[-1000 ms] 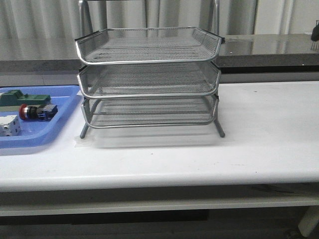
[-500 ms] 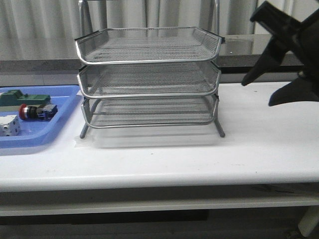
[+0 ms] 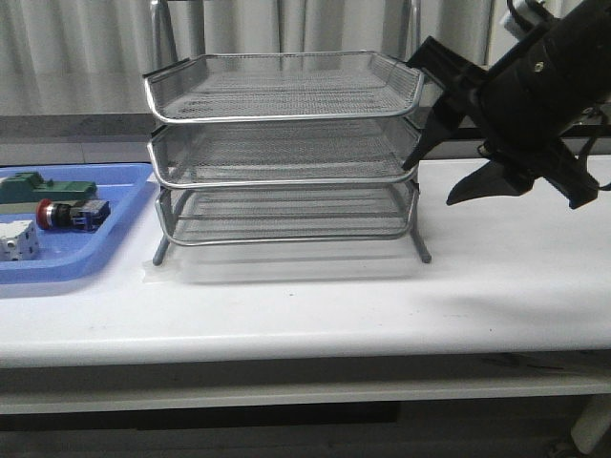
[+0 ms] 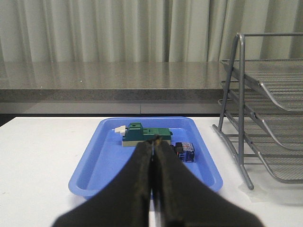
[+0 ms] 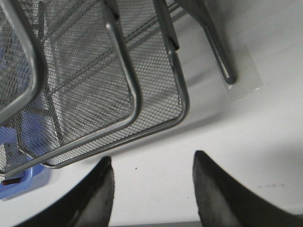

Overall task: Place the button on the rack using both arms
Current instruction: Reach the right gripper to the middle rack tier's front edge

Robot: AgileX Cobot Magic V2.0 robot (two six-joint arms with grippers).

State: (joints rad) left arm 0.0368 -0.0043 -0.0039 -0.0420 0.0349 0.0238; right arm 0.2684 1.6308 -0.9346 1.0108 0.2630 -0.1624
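While the button waits in its tray, the entries read as follows.

Right gripper (image 3: 431, 181): fingers spread wide, nothing between them — one tip just beside the right edge of the rack's middle tier, the other lower and out over the table.

Right arm (image 3: 539, 91): bulky black body hanging over the right end of the table; absent from the front view a second ago, half a second ago further right, now drawn in close to the rack.

Left gripper (image 4: 153, 144): fingers pressed together, empty, pointing toward the blue tray; not seen in the front view.

Rack (image 3: 284, 153): silver three-tier wire-mesh stand, upright at mid-table, all three tiers bare; unmoved across the second.

Button (image 3: 69, 214): red head, black collar, blue rear block, lying on its side in the blue plastic tray (image 3: 91, 258) at the left end of the table, well apart from the rack; untouched.

Tray neighbours: green part (image 3: 48, 188) behind the button, white block (image 3: 19, 240) in front of it.

Table (image 3: 382, 305): white top.

Reading of the change: only the right arm has moved — judged an approach to steady or draw out a tier.

Task standing: barely begun; pickup by the left arm not yet made.
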